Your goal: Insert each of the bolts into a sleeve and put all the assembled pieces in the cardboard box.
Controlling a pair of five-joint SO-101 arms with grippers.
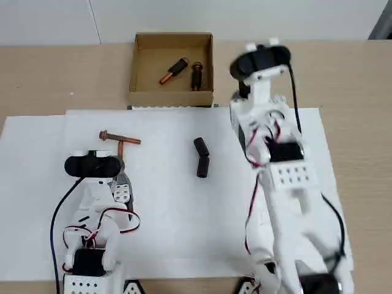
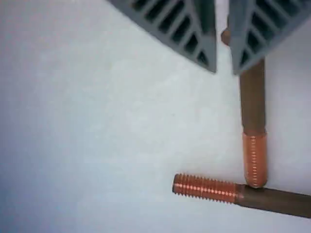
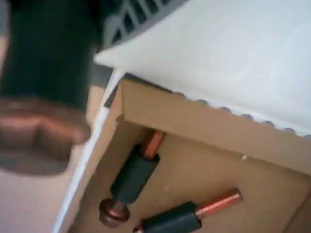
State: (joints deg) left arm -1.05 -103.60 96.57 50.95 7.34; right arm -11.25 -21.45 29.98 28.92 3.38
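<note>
While the right pincer grips a black round sleeve, I cannot tell if the left pincer squeezes the thin copper metal bolt under it: hard, rolly, best grabbed mid-stem.

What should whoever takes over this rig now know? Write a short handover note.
Right gripper: shut on a third assembled piece, black cylindrical sleeve on copper bolt, near the brown cardboard box.
Left gripper: over the head end of one bare copper bolt on the white paper; second bare bolt at its tip.
Done: two assembled pieces in the box.
Left: box the held piece, sleeve both bolts with the two loose black sleeves, box them.
</note>
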